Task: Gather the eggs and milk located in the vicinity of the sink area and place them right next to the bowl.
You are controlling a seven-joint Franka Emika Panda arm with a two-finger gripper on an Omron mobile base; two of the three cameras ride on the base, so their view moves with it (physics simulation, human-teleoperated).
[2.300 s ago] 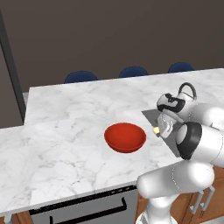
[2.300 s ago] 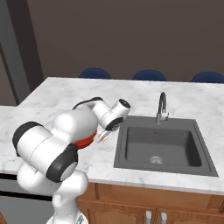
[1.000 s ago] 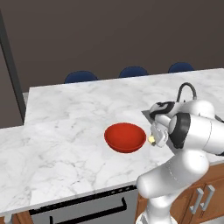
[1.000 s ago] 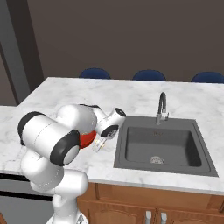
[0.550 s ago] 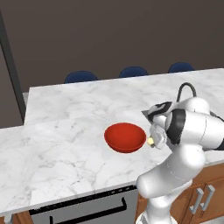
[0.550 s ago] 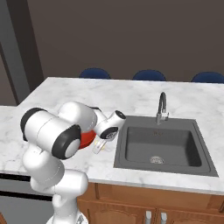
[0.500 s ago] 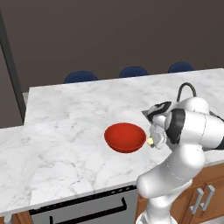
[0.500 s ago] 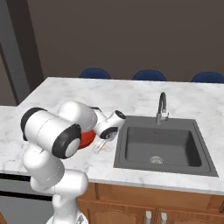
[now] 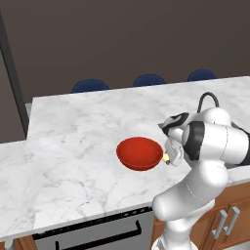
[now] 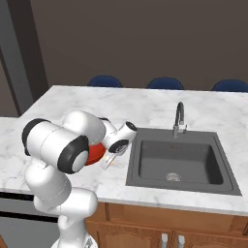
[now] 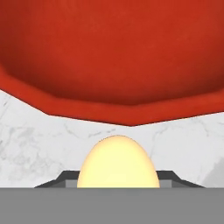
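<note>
A pale-yellow egg point(image 11: 117, 162) sits clamped between the gripper's point(image 9: 168, 157) jaws, its rounded end poking out past the two dark fingertips in the hand view. In the left base view the egg point(image 9: 166, 157) shows as a small yellow dot at the gripper's tip, just beside the right rim of the red bowl point(image 9: 140, 153) and low over the marble counter point(image 9: 73, 161). Whether it touches the stone cannot be told.

The hand view looks straight at the bowl point(image 11: 109, 57): its glossy red wall and faceted rim loom directly beyond the egg, with a strip of white marble point(image 11: 35, 131) between the two. The egg is outside the bowl, on the side facing the sink.

From the right base view, the gripper point(image 10: 109, 162) points down and toward the bowl point(image 10: 95, 152), which is mostly hidden behind the robot's white forearm; a red sliver shows beside the wrist. The dark grey sink point(image 10: 181, 162) lies just to the right of the gripper, its curved faucet point(image 10: 178, 119) standing at the back edge and a round drain at the bottom of the basin.

Three blue chair backs point(image 9: 149, 80) line the far side of the counter, against a dark brown wall.
</note>
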